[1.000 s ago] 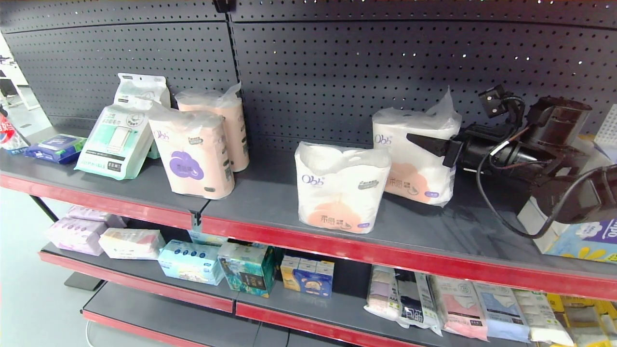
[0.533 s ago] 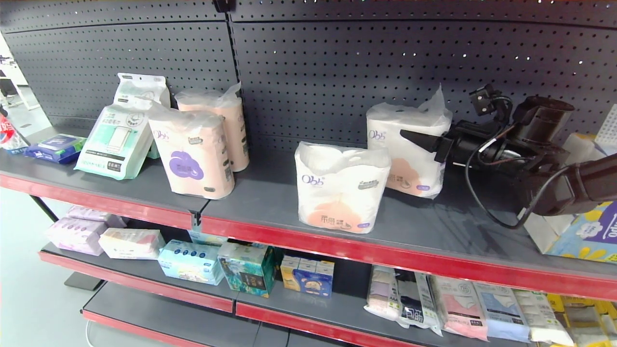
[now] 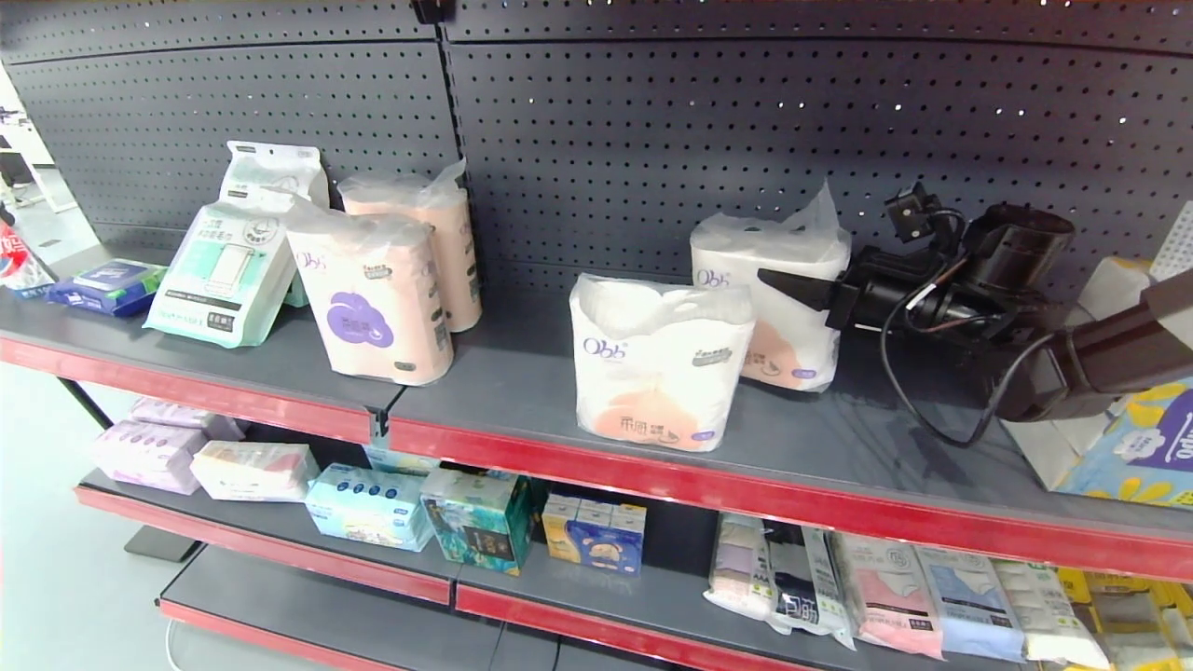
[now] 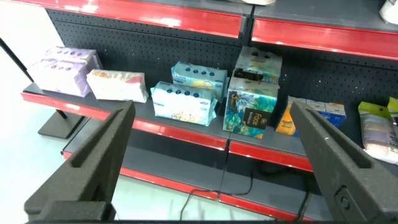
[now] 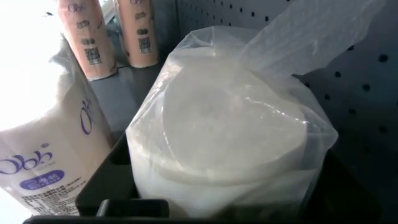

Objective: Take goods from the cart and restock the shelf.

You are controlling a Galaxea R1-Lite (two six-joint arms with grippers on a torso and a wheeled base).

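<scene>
In the head view we see the right gripper [image 3: 778, 280] fingers clamping the white pack [image 3: 746, 256]; the left wrist view shows the left gripper [image 4: 212, 112] fingers spread apart.

Right arm [image 3: 1100, 359] extended level from the right side, cable looped beneath the wrist, right gripper [image 3: 788, 280] clamped across white tissue pack [image 3: 778, 244], left gripper [image 4: 211, 112] unloaded, fingers [image 4: 102, 155] spread wide.

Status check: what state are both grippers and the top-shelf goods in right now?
Right gripper: shut on the rear white pack.
Rear white pack: upright, gripped, behind the front white pack.
Front white pack: upright near the shelf edge, free.
Left gripper: open, empty.
Pink packs: upright, one behind the other.
Green pouch: leaning back.
Blue flat pack: lying flat.
</scene>
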